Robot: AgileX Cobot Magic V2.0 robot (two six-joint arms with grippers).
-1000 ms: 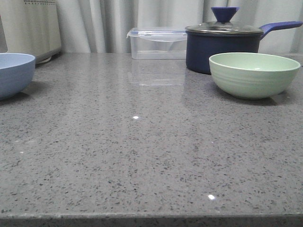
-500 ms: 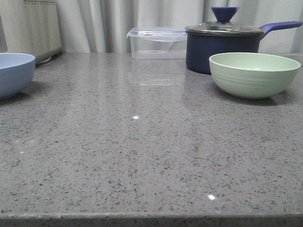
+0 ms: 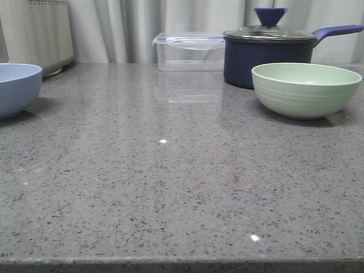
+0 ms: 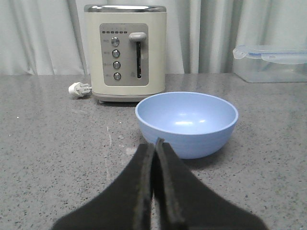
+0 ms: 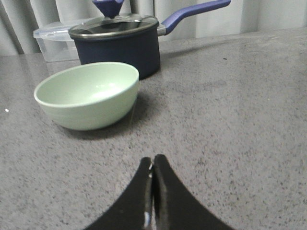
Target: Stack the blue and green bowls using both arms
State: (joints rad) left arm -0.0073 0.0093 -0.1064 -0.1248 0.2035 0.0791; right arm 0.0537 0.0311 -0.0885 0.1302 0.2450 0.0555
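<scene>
Grey speckled stone counter (image 3: 170, 187) with glossy light reflections. Pale pleated curtains (image 3: 125, 28) hang along the far edge, spanning left to right.

Speckled grey stone-look countertop (image 3: 170, 187), polished and glossy; blue bowl (image 4: 187, 122) and green bowl (image 3: 304, 88) both matte, faintly ridged; clear plastic container (image 3: 187, 52); saucepan (image 3: 267, 54) lid looks like glass.

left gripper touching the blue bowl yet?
Apart. In the left wrist view the left gripper, fingers shut together, sits short of the blue bowl, with its tips showing in front of the bowl's lower side.
</scene>
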